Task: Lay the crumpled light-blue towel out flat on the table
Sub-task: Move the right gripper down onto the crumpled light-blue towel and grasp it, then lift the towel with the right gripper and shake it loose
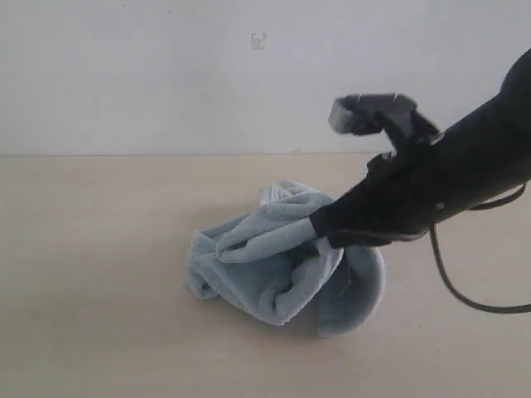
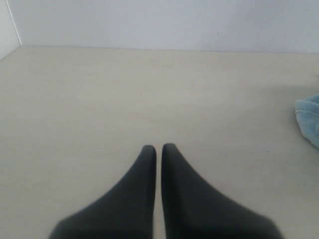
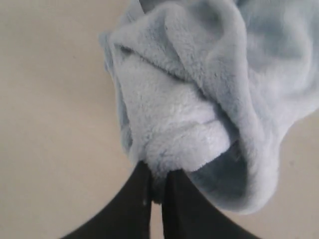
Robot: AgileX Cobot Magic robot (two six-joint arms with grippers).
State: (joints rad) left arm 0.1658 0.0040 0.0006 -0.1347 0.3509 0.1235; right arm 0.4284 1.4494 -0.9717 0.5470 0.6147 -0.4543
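The light-blue towel (image 1: 282, 265) lies crumpled in a heap near the middle of the beige table (image 1: 99, 249). My right gripper (image 1: 323, 228) reaches in from the right and is shut on a fold of the towel (image 3: 194, 99); the fluffy cloth is pinched between its black fingertips (image 3: 144, 174) in the right wrist view. My left gripper (image 2: 158, 147) is shut with nothing in it, hovering over bare table well away from the heap. Only an edge of the towel (image 2: 309, 119) shows in the left wrist view. The left arm is out of the exterior view. The white tag is hidden.
A black cable (image 1: 456, 286) hangs from the right arm down to the table at the right. A pale wall (image 1: 166, 75) stands behind the table's far edge. Bare table (image 2: 124, 89) spreads around the left gripper.
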